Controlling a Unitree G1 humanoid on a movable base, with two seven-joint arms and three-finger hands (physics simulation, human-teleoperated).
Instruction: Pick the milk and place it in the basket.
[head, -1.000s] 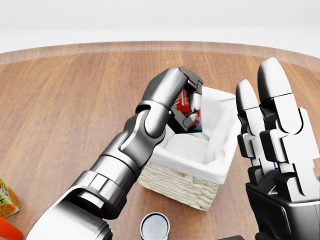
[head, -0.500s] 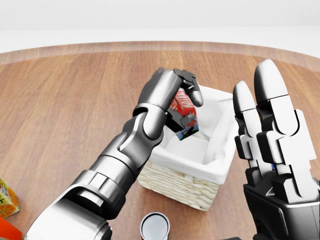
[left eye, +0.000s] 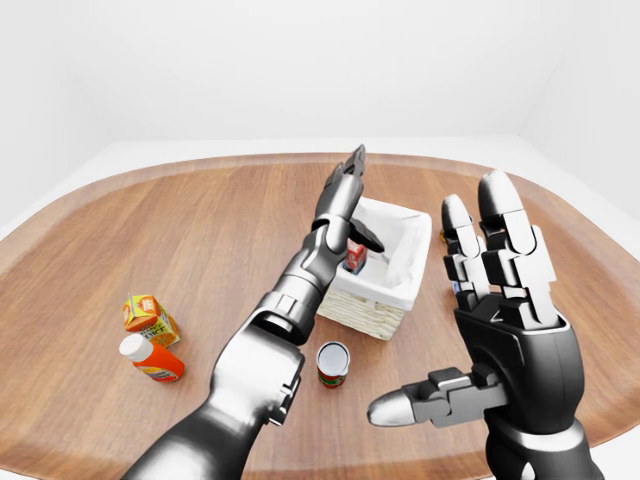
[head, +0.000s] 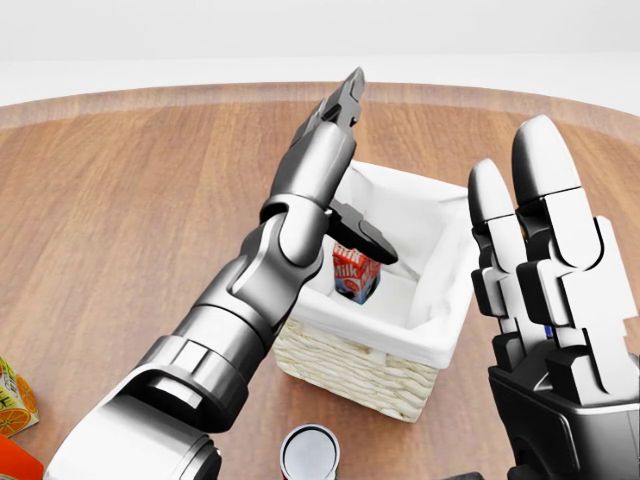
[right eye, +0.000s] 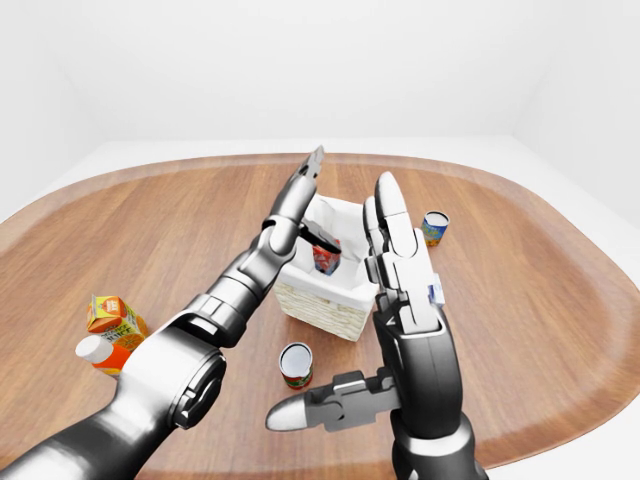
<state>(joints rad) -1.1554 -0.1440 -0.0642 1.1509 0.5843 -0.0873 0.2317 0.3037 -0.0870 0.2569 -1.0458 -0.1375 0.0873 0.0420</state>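
The milk (head: 355, 272), a small red carton, stands inside the wicker basket (head: 360, 375) with its white cloth liner, in the middle of the head view. My left hand (head: 362, 170) is open above the basket's left rim. Its fingers (head: 345, 105) point up and its thumb reaches over the carton without touching it. My right hand (head: 540, 230) is open and empty, fingers upright, just right of the basket. It also shows in the left-eye view (left eye: 490, 260).
A tin can (head: 310, 452) stands just below the basket. An orange juice carton (left eye: 148, 316) and an orange bottle (left eye: 150, 358) lie at the left of the round wooden table (left eye: 150, 230). Another can (right eye: 434, 227) stands to the right of the basket.
My left hand has opened and let go of the milk. The carton has dropped into the basket, and the fingers have swung upward. The right hand has barely moved.
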